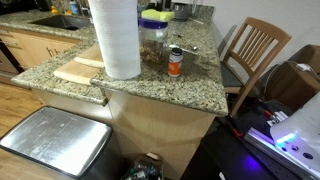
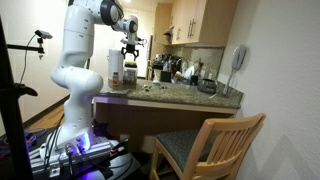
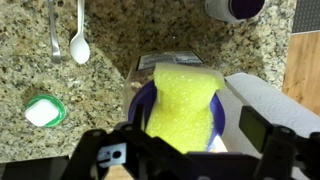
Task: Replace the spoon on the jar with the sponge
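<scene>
Atop the jar lies the sponge, flat on the purple-blue lid, its yellow face up and its long side running towards the wrist camera; it covers most of the lid, and a crescent of purple shows on one side; the jar stands on the granite counter, near the corner, with brown contents visible through the clear wall; the spoon is off the jar and rests on the stone, apart from it, bowl towards the jar and handle pointing away; just beside the jar in an exterior view stands the small orange bottle with its dark cap, and on the jar's other side the tall paper towel roll, close enough that the two look nearly touching; beyond the roll the wooden board lies at the counter's edge; the gripper hangs above the sponge with its jaws spread wide, one dark finger to each side, holding nothing; in an exterior view the white arm reaches over the counter from the floor side, and a wooden chair stands tucked under the overhang
</scene>
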Motion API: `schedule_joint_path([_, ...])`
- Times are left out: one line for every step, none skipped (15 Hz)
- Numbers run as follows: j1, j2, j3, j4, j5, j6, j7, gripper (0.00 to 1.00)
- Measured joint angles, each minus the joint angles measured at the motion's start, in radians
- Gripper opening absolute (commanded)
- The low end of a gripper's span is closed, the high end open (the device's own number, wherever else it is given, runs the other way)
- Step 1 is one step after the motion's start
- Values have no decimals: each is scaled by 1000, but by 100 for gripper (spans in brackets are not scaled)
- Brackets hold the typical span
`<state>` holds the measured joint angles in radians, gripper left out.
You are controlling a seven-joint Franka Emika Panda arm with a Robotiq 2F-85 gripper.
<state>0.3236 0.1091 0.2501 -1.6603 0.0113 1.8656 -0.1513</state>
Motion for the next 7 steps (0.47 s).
schedule_joint_path([-1, -14, 0, 2, 1, 5, 0, 100])
schedule_joint_path([-3, -34, 0, 2, 13, 15, 0, 100])
schedule_joint_path([-7, -57, 0, 2, 36, 27, -1, 100])
schedule_joint_path([-12, -84, -1, 1, 92, 30, -22, 100])
schedule_joint_path([-19, -115, -2, -3, 165, 26, -67, 100])
schedule_joint_path([-27, -150, -6, -14, 240, 25, -114, 100])
schedule_joint_path([-33, -185, -14, -32, 317, 24, -157, 100])
